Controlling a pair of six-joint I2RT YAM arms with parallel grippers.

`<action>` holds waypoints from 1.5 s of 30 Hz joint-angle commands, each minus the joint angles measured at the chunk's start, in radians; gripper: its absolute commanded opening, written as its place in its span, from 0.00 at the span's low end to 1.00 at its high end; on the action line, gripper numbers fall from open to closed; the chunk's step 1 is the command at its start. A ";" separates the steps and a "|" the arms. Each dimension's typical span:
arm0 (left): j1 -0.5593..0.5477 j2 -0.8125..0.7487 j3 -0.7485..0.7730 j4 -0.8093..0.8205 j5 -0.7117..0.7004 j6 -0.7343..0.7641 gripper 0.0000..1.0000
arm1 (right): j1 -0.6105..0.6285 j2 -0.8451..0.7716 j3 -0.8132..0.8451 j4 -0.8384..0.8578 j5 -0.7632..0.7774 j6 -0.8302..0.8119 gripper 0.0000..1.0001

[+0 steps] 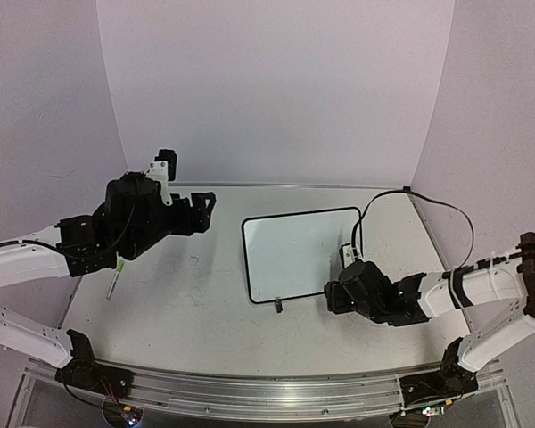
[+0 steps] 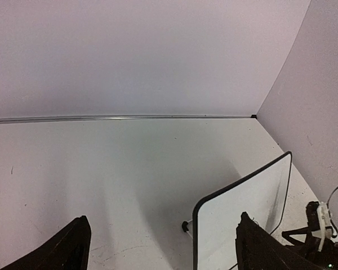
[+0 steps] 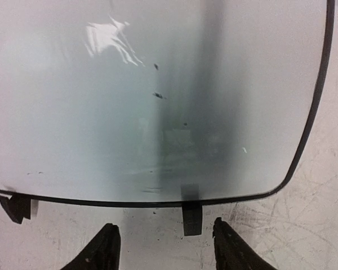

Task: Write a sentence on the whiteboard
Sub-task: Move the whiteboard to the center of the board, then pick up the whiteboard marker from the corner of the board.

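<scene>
Whiteboard stands propped up on the worktop, right of the middle, with its long sides roughly along the far and near edges. Its face is blank apart from a few small dark specks that show in the right wrist view. One black foot sticks out from its near side.

The right gripper sits low at the board's near right corner. In its own view the fingers stand apart with nothing between them. A second foot lies just ahead of the gap, not touching either finger. The worktop under them is scuffed with fine scratches.

The left gripper hangs above the worktop near the far edge, left of the board and well apart from it, with its jaws released wide and empty. A green-tipped pen lies near the left edge, under the left arm. A black cable loops over the far right corner.
</scene>
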 commanded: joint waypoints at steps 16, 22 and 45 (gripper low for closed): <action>0.882 0.108 -0.025 -0.462 0.455 -0.049 0.93 | 0.064 -0.466 -0.004 -0.034 0.017 -0.059 0.68; 0.963 0.308 0.044 -0.545 0.411 0.026 0.89 | 0.064 -0.539 0.006 0.006 -0.137 -0.164 0.68; 0.998 0.596 -0.007 -0.515 0.512 0.105 0.18 | 0.063 -0.619 -0.023 0.029 -0.133 -0.224 0.61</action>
